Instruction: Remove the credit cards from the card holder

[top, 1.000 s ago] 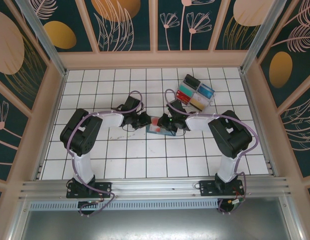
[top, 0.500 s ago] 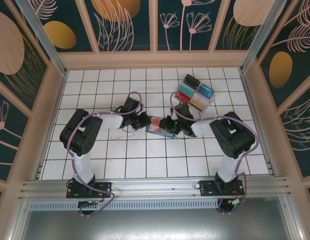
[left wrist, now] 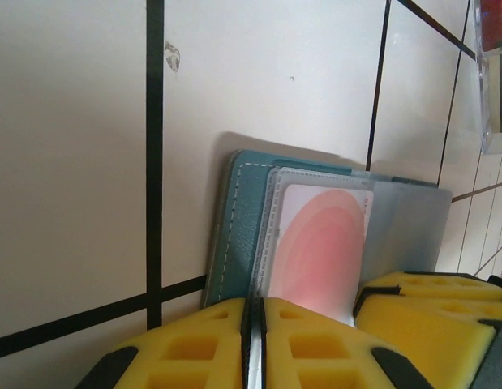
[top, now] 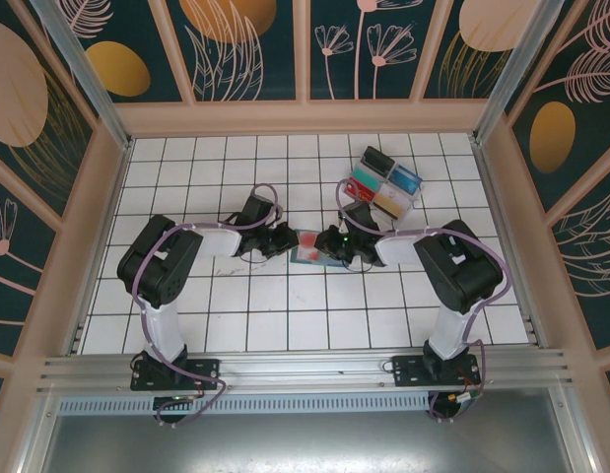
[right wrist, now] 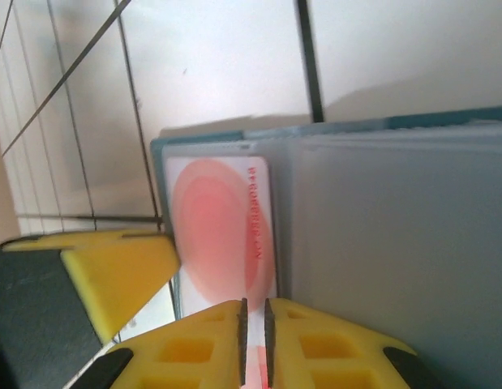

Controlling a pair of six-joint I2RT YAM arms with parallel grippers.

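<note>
The card holder (top: 308, 247) lies open near the table's centre, with the left gripper (left wrist: 255, 340) at its 9 o'clock, the right gripper (right wrist: 254, 344) at its 3 o'clock and the clear tray (top: 385, 181) at its 1 o'clock; the pink-white credit card (right wrist: 222, 235) is tucked in a clear sleeve. The left claw is nearly shut, the right one slightly open; a pink sliver in the right one's slit is the card, not yet pinched, while what the left one nips cannot be told. The card is judged light, stiff and slick, best drawn by its short edge while the soft holder is pinned.
</note>
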